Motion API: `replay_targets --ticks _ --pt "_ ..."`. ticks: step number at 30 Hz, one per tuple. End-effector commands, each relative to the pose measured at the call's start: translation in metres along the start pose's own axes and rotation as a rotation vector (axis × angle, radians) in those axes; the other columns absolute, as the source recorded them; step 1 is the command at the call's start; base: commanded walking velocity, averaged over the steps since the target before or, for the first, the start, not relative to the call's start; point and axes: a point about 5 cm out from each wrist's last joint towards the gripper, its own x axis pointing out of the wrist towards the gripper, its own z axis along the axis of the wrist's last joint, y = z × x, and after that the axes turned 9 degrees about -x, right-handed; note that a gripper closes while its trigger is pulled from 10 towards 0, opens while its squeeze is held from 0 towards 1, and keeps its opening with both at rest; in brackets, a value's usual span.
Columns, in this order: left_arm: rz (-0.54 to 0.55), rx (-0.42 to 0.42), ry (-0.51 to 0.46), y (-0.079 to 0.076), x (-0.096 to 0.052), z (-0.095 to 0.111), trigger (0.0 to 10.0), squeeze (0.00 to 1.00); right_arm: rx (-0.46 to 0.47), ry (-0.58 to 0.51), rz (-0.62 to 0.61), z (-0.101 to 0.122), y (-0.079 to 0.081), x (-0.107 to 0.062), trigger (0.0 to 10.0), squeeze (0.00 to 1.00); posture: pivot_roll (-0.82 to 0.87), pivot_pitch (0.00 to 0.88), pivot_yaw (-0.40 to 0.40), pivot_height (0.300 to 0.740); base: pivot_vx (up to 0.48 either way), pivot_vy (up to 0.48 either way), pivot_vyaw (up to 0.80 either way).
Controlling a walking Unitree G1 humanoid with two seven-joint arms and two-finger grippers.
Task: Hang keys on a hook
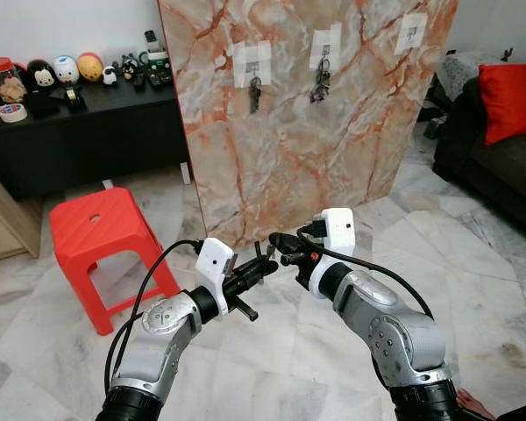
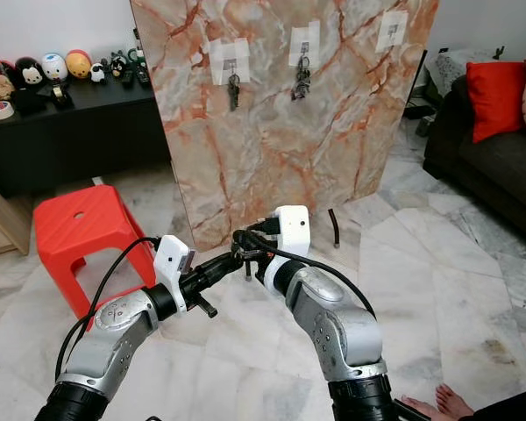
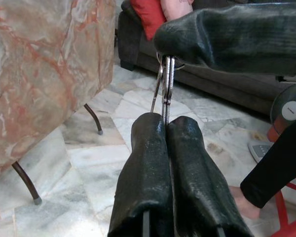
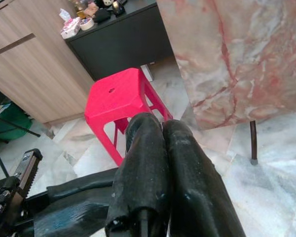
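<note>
Both grippers are meeting chest-high — the left gripper and right gripper both pinching the keys mid-handover — with the free hook at one o'clock on the marble board.

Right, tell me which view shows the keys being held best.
The left wrist view: the keys stand close up, clamped at the tips of the left pincer, the right pincer's finger above. In the eye views they are a small dark sliver between the pincers.
</note>
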Motion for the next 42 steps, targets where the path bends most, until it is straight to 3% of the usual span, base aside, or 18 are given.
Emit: replay_targets --ticks 1,7,8,9,10,11,12,13,23,31,32,33,34,35,36,40,41,42 --pt "0.036 0.006 0.022 0.007 -0.005 -0.003 0.0 0.00 0.000 -0.059 -0.076 0.012 -0.013 -0.004 10.0 0.00 0.05 0.035 -0.028 0.740 0.000 0.000 0.00" --pt "0.036 0.008 0.022 0.007 -0.005 -0.003 0.0 0.00 0.015 -0.061 -0.071 0.011 -0.011 -0.003 10.0 0.02 0.05 0.035 -0.028 0.740 0.000 0.000 0.00" --pt "0.036 0.008 0.023 0.007 -0.005 -0.003 0.0 0.00 0.017 -0.061 -0.068 0.010 -0.011 -0.003 10.0 0.25 0.05 0.035 -0.027 0.740 0.000 0.000 0.00" --pt "0.036 0.009 0.023 0.007 -0.005 -0.003 0.0 0.00 0.018 -0.062 -0.066 0.010 -0.010 -0.003 10.0 0.76 0.05 0.034 -0.027 0.740 0.000 0.000 0.00" --pt "0.037 0.008 0.023 0.007 -0.005 -0.004 0.0 0.00 0.018 -0.062 -0.066 0.010 -0.010 -0.003 10.0 1.00 0.05 0.034 -0.027 0.740 0.000 0.000 0.00" --pt "0.037 0.008 0.023 0.007 -0.005 -0.004 0.0 0.00 0.018 -0.062 -0.066 0.010 -0.010 -0.003 10.0 1.00 0.05 0.034 -0.027 0.740 0.000 0.000 0.00" --pt "0.037 0.008 0.025 0.007 -0.005 -0.004 0.0 0.00 0.015 -0.070 -0.075 0.011 -0.011 -0.002 10.0 0.77 0.05 0.034 -0.027 0.740 0.000 0.000 0.00" --pt "0.037 0.009 0.025 0.007 -0.005 -0.004 0.0 0.00 0.015 -0.077 -0.084 0.011 -0.012 -0.002 10.0 0.00 0.05 0.034 -0.027 0.740 0.000 0.000 0.00" --pt "0.036 0.021 0.055 0.007 -0.008 -0.009 0.0 0.00 0.066 -0.144 -0.182 0.017 -0.027 -0.004 10.0 0.00 0.05 0.035 -0.026 0.740 0.000 0.000 0.00" --pt "0.085 0.052 0.107 0.015 -0.014 -0.018 0.0 0.00 0.059 -0.062 -0.340 -0.017 -0.054 -0.006 10.0 0.00 0.05 0.036 -0.027 0.740 0.000 0.000 0.00" --pt "0.107 0.054 0.121 0.018 -0.017 -0.021 0.0 0.00 0.055 -0.020 -0.380 -0.033 -0.061 -0.008 10.0 0.00 0.05 0.037 -0.026 0.740 0.000 0.000 0.00" --pt "0.119 0.057 0.127 0.019 -0.018 -0.023 3.6 0.00 0.057 0.000 -0.394 -0.040 -0.064 -0.009 10.0 0.00 0.05 0.037 -0.026 0.740 0.000 0.000 0.00" --pt "0.140 0.059 0.141 0.022 -0.021 -0.026 3.6 0.00 0.050 0.038 -0.416 -0.053 -0.069 -0.010 10.0 0.00 0.05 0.037 -0.026 0.740 0.000 0.000 0.00" --pt "0.155 0.063 0.153 0.024 -0.023 -0.029 7.1 0.00 0.050 0.063 -0.429 -0.061 -0.071 -0.011 10.0 0.00 0.05 0.037 -0.025 0.740 0.000 0.000 0.00" --pt "0.193 0.062 0.170 0.029 -0.027 -0.034 10.0 0.00 0.071 0.115 -0.453 -0.081 -0.076 -0.015 10.0 0.00 0.05 0.037 -0.025 0.740 0.000 0.000 0.00" --pt "0.239 0.058 0.188 0.034 -0.032 -0.040 10.0 0.00 0.063 0.178 -0.479 -0.103 -0.080 -0.020 10.0 0.00 0.05 0.037 -0.025 0.740 0.000 0.000 0.00" --pt "0.301 0.077 0.222 0.041 -0.037 -0.047 10.0 0.00 0.066 0.252 -0.504 -0.128 -0.083 -0.026 10.0 0.00 0.05 0.037 -0.025 0.740 0.000 0.000 0.00" --pt "0.301 0.077 0.222 0.041 -0.037 -0.047 10.0 0.00 0.066 0.252 -0.504 -0.128 -0.083 -0.026 10.0 0.00 0.05 0.037 -0.025 0.740 0.000 0.000 0.00"
